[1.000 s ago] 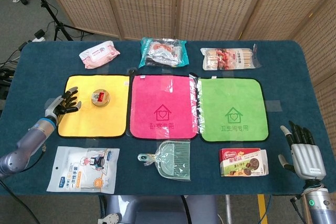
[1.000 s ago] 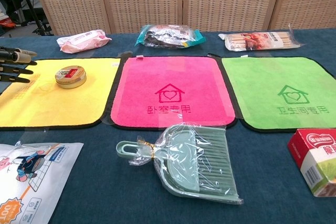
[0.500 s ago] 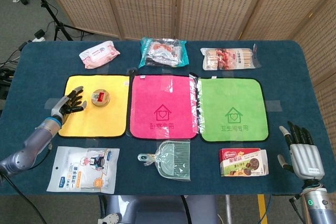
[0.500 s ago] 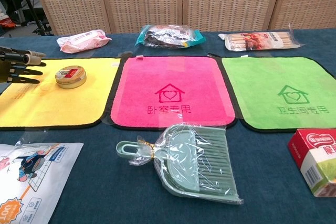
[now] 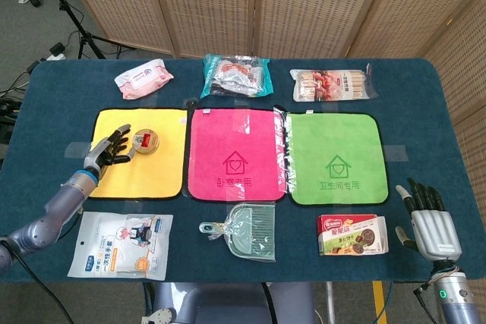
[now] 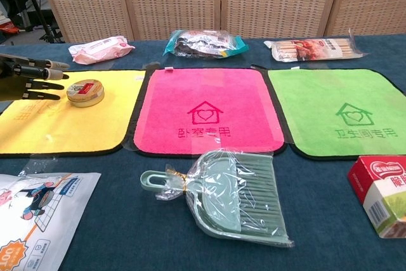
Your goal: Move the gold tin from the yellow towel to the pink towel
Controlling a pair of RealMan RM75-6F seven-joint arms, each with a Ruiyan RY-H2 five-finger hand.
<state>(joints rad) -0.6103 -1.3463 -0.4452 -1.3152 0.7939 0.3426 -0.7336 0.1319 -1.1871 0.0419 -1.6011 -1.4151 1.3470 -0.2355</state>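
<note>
The round gold tin point(image 5: 146, 141) point(image 6: 85, 92) lies flat on the yellow towel point(image 5: 152, 172) point(image 6: 70, 125), in its upper middle. My left hand point(image 5: 111, 149) point(image 6: 28, 80) hovers just left of the tin with fingers spread, their tips nearly at the tin's edge, holding nothing. The pink towel point(image 5: 235, 153) point(image 6: 206, 109) lies right of the yellow one and is bare. My right hand point(image 5: 431, 224) hovers open at the table's front right, far from the tin.
A green towel point(image 5: 334, 158) lies right of the pink one. Snack packs point(image 5: 235, 75) line the far edge. Near the front lie a white pouch point(image 5: 121, 244), a green dustpan point(image 5: 247, 231) and a red biscuit box point(image 5: 352, 234).
My left hand has moved right across the yellow towel, closing on the tin from its left. The tin has not moved. The right hand shifted slightly toward the front.
</note>
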